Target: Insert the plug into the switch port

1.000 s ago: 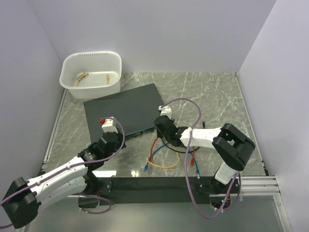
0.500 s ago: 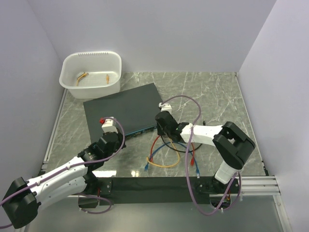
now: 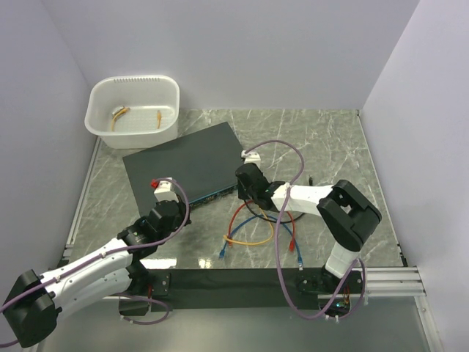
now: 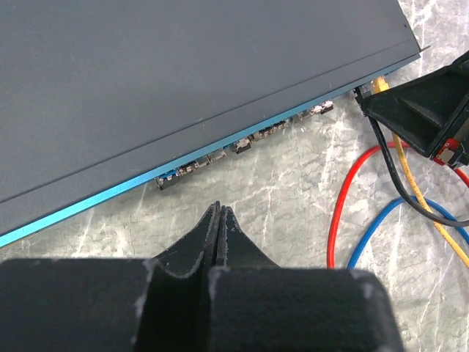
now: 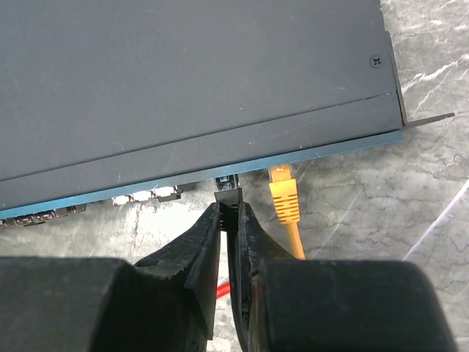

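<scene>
Grey marble table (image 3: 322, 139), with a flat black box (image 3: 187, 158) lying at an angle in the middle. Its narrow teal-blue face (image 5: 322, 149) points toward the arms. The white plastic tub (image 3: 130, 136) at the far left corner isn't involved.

Left gripper (image 4: 218, 218): fingers clenched on nothing, just in front of the teal face, left of the work.

Right gripper (image 5: 233, 216): fingers pinched on the small black plug (image 5: 228, 192), nose up against the face.

Loose red, blue and yellow cables (image 3: 249, 227) are looped on the table between the arms.

Progress: looks like late insertion. The plug's front end is at or just inside the switch port (image 5: 226, 177), near the right end of the row. Can't tell from these views whether it's fully seated or latched. Left to do, by my read: push home, let go, back off.

The plug is a short black boxy body, square to the face, with its cable running back between the fingers. A yellow plug (image 5: 284, 196) already sits in the socket just to its right, so there's little side clearance.
</scene>
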`<state>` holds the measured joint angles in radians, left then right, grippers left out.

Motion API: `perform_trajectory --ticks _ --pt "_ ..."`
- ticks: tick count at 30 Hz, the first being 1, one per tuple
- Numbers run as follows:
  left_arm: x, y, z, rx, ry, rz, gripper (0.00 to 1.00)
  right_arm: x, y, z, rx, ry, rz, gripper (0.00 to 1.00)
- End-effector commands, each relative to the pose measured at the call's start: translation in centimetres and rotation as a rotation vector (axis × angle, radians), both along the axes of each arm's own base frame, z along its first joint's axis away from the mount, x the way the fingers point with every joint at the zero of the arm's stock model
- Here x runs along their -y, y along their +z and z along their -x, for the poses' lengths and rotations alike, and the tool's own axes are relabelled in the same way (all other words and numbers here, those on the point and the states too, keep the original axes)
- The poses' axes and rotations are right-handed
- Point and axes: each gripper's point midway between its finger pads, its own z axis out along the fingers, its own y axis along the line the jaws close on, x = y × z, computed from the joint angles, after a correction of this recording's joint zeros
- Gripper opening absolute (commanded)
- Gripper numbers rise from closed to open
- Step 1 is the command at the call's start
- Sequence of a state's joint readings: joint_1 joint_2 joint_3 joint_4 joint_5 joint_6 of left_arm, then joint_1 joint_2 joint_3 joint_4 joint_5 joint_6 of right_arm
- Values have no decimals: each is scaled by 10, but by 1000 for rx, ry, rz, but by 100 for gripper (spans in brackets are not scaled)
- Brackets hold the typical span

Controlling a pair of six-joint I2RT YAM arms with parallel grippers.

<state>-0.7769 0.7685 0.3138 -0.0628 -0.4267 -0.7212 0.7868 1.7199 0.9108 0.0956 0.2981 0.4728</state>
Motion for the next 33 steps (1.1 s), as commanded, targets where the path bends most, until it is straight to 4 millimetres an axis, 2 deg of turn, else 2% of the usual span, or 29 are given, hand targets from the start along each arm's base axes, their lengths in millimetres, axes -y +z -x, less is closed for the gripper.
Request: perform_trajectory --ticks 1,7,9,12,16,19,24,28,30,31,32,33 --pt "2 9 -4 39 9 23 1 -20 108 -63 314 -109 -225 0" --pt "1 9 -4 39 11 23 1 -15 127 -66 399 -93 -213 0" --pt "1 9 -4 39 11 24 0 -15 143 -65 451 -77 -244 0" --pt "1 8 -5 36 11 19 1 -14 157 -63 501 -58 -275 0" --pt "1 8 -5 36 14 20 0 -14 167 -64 522 -44 -300 0" --pt "2 9 -5 39 11 23 0 -17 160 -69 512 -41 -276 0" --pt "1 8 -5 36 12 19 1 -22 136 -67 459 -25 -266 0" --pt "1 8 -5 38 11 19 0 -15 126 -62 417 -40 -240 0" --pt "2 9 -5 38 10 20 1 -11 131 -59 418 -48 -230 6" --pt "2 9 -4 40 7 23 1 -6 127 -56 404 -52 -205 19" --pt "2 9 -5 40 9 23 0 -1 132 -55 408 -61 -200 27" --pt "2 9 -4 39 7 22 1 2 132 -52 400 -69 -191 39"
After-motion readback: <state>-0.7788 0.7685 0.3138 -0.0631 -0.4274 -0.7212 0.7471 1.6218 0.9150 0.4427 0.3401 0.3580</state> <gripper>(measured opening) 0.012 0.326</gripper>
